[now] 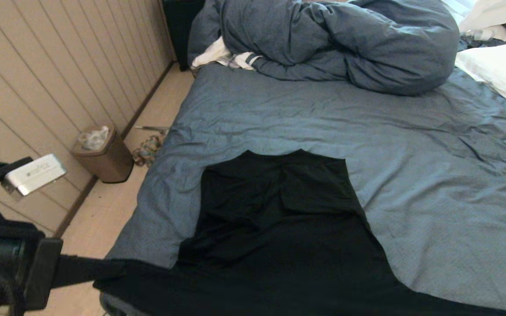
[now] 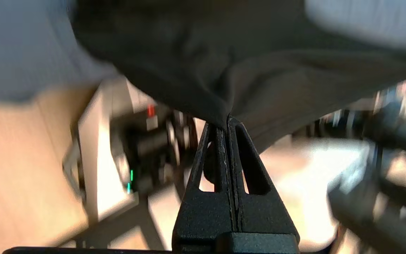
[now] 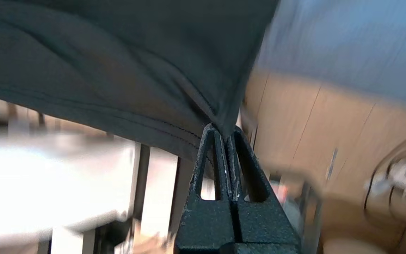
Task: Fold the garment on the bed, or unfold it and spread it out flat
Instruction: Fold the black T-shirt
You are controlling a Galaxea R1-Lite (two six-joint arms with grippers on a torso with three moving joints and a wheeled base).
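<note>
The black T-shirt [image 1: 275,228] lies on the near part of the bed [image 1: 433,184], on its wrinkled blue-grey sheet, with its far part folded over into a roughly square panel and its near edge drawn out wide past the near edge of the bed. The left pincer [image 2: 228,118] is clamped on a bunched corner of the shirt's fabric, fingers pressed together; in the head view the left arm [image 1: 11,267] reaches in from the near left, and a taut strip of black cloth runs from it to the shirt. The right pincer [image 3: 223,131] is likewise clamped on the shirt, beside a stitched hem, its fingers together. Far across the bed sits a bunched blue-grey duvet [image 1: 332,39], with a white pillow [image 1: 503,74] at the far right. On the floor to the left, by the panelled wall, stands a small brown waste bin [image 1: 103,153]
</note>
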